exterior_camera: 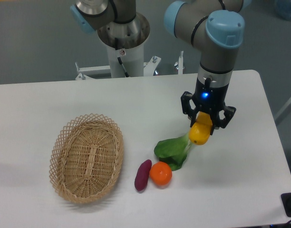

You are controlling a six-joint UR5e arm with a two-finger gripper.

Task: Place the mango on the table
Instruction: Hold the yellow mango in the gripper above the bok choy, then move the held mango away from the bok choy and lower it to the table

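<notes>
You've got the gripper (205,122) clenched on the mango (200,133), right of frame centre, just above the table (240,180) beside the leafy green (172,151), so it looks like the placing step: lower to bare tabletop, then release.

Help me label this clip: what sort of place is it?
Probably a robotics lab: a robot arm on a pedestal beside a bare white table, grey floor, and toy-like produce such as the mango.

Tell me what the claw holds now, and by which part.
The claw holds the smooth yellow-orange oval mango by its upper end; the lower part hangs free below the fingers.
</notes>
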